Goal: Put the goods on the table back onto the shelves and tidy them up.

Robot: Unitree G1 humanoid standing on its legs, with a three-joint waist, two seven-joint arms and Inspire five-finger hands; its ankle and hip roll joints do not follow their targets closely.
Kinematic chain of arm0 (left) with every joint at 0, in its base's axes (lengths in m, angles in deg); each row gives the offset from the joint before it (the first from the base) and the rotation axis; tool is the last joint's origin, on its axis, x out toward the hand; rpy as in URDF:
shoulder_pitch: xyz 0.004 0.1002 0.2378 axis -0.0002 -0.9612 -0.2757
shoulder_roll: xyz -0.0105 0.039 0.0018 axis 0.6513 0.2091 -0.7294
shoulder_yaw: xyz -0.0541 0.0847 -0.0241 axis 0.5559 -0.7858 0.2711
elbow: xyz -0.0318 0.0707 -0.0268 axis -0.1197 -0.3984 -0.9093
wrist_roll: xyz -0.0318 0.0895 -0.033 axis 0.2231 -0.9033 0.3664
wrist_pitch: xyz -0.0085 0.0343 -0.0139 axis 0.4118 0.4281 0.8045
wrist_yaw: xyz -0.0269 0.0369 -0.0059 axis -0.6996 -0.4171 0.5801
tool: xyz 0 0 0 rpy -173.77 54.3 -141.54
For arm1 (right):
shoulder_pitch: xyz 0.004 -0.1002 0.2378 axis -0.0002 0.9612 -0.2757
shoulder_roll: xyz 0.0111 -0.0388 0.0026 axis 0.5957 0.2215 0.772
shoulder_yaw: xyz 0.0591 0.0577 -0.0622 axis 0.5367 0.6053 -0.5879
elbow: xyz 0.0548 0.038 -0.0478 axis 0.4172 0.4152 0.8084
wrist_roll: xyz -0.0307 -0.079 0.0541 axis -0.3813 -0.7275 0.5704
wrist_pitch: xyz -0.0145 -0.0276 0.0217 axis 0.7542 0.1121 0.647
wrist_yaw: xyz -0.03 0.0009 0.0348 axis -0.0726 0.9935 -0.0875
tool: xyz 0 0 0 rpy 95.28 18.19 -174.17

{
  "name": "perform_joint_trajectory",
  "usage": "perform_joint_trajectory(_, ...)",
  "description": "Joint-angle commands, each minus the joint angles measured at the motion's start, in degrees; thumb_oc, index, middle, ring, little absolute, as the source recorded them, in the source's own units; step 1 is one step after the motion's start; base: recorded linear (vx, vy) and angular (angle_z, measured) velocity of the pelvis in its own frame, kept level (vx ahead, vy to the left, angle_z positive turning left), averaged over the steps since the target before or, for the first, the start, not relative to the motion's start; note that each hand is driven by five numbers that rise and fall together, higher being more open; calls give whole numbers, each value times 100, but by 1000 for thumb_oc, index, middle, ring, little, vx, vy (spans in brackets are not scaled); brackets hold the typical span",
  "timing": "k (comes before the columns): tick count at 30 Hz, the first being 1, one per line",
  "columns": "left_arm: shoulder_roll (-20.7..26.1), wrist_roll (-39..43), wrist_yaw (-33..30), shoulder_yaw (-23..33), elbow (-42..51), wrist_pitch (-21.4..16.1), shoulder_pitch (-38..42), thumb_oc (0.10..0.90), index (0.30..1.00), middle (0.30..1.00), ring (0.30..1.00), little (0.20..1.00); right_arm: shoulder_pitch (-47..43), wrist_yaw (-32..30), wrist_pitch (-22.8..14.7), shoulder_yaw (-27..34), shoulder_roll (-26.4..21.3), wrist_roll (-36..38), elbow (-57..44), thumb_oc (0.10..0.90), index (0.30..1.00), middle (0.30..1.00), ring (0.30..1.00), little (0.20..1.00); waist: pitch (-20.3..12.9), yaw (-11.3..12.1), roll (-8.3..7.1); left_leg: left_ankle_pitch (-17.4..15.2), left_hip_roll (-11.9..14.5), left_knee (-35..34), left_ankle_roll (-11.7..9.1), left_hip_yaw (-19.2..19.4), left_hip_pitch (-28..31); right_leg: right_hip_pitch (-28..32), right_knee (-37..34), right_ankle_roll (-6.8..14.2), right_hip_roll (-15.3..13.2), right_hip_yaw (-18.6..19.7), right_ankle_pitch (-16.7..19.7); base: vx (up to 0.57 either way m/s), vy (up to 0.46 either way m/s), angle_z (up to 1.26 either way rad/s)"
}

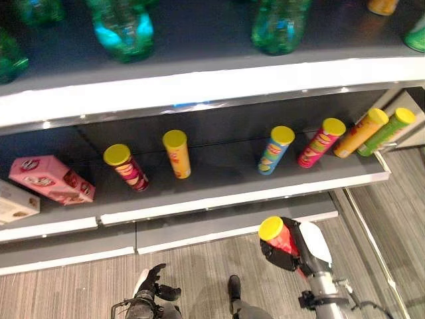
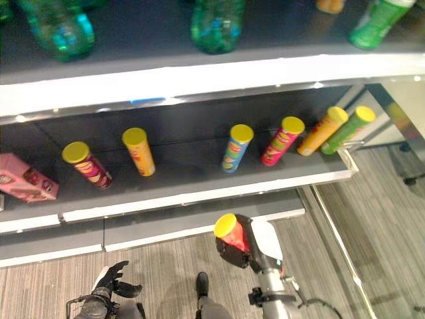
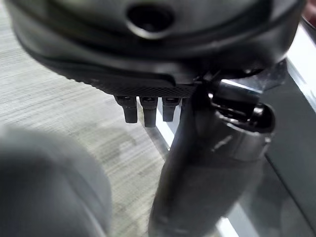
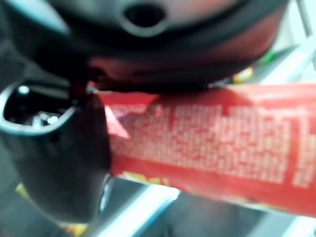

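Observation:
My right hand (image 1: 292, 249) is shut on a red chip can with a yellow lid (image 1: 275, 232), held in front of and below the middle shelf (image 1: 219, 193). The right wrist view shows the red can (image 4: 212, 143) lying across the palm with the thumb (image 4: 54, 163) wrapped round it. Several chip cans stand on that shelf: a dark red one (image 1: 126, 166), a yellow one (image 1: 177, 153), a blue one (image 1: 275, 149), a pink one (image 1: 321, 141), an orange one (image 1: 360, 132) and a green one (image 1: 386, 131). My left hand (image 1: 151, 287) hangs low above the floor, fingers relaxed and holding nothing.
A pink box (image 1: 52, 179) and a white box (image 1: 16, 203) lie at the shelf's left end. Green bottles (image 1: 123, 30) stand on the upper shelf. A gap lies between the yellow and blue cans. Striped grey carpet (image 1: 199, 272) covers the floor below.

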Motion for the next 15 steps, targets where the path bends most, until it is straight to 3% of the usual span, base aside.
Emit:
perform_joint_trajectory(1,89,-18,-217,-44,-24,-133,32,800,900,900,900,900,-314,-378,-397,395,-235,-88,-758,400,300,300,300,300,231,256,16,756,-191,-1786,324,61,403,386,486,624,-523,108,-581,124,74,-9)
perform_joint_trajectory(3,74,129,-179,-7,-103,-126,-3,800,900,900,900,900,-230,-425,-464,397,-166,-49,-739,400,300,300,300,300,116,216,109,863,-109,-2260,205,101,665,476,383,677,-517,178,-598,184,141,-38)
perform_joint_trajectory(5,72,226,-205,34,-95,-109,81,800,900,900,900,900,-204,-475,-418,340,-117,-91,-731,400,300,300,300,300,43,206,245,940,-214,-2631,174,261,988,552,302,718,-609,219,-563,190,168,-43)
perform_joint_trajectory(8,113,188,-160,36,-56,-115,159,800,900,900,900,900,-254,-426,-412,252,-45,-110,-730,400,300,300,300,300,-3,177,309,982,-340,-2904,178,451,1258,535,229,787,-697,291,-466,109,160,-59)
perform_joint_trajectory(11,224,73,-119,142,-224,-78,202,800,900,900,900,900,-311,-274,-455,10,46,-153,-782,400,300,300,300,300,-51,165,289,976,-475,-3115,218,753,1553,427,70,908,-750,447,-219,61,114,-26)
perform_joint_trajectory(15,200,202,-128,286,-323,-72,153,800,900,900,900,900,-302,-228,-461,-164,82,-231,-741,400,300,300,300,300,-90,225,234,931,-461,-3145,224,846,1661,358,13,963,-711,448,-143,5,-24,-23)
